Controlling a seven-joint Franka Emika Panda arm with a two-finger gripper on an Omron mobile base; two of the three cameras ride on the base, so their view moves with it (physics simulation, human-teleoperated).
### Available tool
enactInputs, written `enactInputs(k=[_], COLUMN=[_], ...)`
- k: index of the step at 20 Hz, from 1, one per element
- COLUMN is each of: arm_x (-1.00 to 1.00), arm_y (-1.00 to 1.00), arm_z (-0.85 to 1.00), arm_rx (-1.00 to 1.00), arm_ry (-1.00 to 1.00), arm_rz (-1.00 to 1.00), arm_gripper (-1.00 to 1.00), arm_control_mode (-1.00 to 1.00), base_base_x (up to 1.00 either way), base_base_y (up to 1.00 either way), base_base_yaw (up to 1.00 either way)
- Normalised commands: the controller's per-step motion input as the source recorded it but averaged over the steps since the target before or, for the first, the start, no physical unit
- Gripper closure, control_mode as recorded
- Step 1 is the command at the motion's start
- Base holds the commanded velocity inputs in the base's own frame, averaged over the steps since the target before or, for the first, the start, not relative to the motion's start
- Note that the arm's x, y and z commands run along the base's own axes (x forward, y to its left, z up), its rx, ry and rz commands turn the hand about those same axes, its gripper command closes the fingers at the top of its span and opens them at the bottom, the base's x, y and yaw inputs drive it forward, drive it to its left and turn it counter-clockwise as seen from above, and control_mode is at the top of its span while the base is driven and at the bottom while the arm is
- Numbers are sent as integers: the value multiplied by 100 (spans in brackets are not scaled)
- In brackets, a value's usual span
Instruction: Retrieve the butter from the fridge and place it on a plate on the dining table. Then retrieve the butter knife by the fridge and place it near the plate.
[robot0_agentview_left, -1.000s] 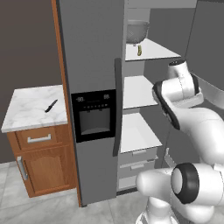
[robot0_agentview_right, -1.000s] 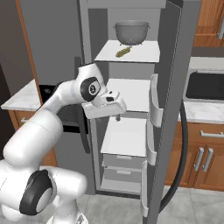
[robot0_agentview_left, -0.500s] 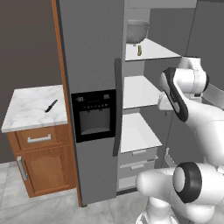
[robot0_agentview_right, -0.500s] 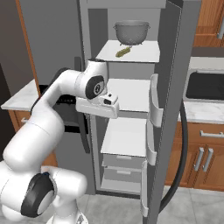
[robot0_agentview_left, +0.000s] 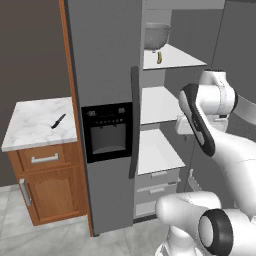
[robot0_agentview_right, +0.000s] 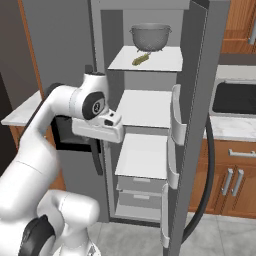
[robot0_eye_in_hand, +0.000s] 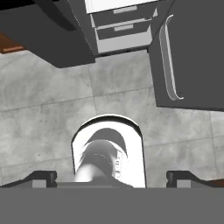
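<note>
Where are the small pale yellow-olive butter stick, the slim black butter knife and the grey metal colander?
Pale yellow-olive butter stick (robot0_agentview_right: 140, 60): right base view, its middle.
Slim black butter knife (robot0_agentview_left: 58, 121): left base view, mid-length.
Grey metal colander (robot0_agentview_right: 150, 37): right base view, bowl front.

Fridge (robot0_agentview_right: 150, 125) ahead with right door swung open. On top shelf: butter (robot0_agentview_right: 140, 59) lying in front of colander (robot0_agentview_right: 150, 36). Left of fridge, butter knife (robot0_agentview_left: 58, 120) on small cabinet top (robot0_agentview_left: 35, 125). Well below fingertips (robot0_eye_in_hand: 43, 177), floor tiles (robot0_eye_in_hand: 43, 105); fridge drawers (robot0_eye_in_hand: 120, 26) beyond them.
</note>
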Motion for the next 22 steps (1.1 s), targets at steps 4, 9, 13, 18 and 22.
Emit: enactInputs(k=[4,9,13,18,22], arm_x=[-52,-32,-19,0,0], arm_y=[24,25,14,0,0], arm_z=[-15,-7,-13,0,0], arm_rx=[0,0,0,0,0], arm_ry=[0,0,0,0,0], arm_rz=[8,5,1,0,0], arm_gripper=[-100,-100,-100,-100,-100], arm_control_mode=[-100,-100,-100,-100,-100], base_base_x=[0,0,0,0,0], base_base_y=[0,0,0,0,0], base_base_yaw=[0,0,0,0,0])
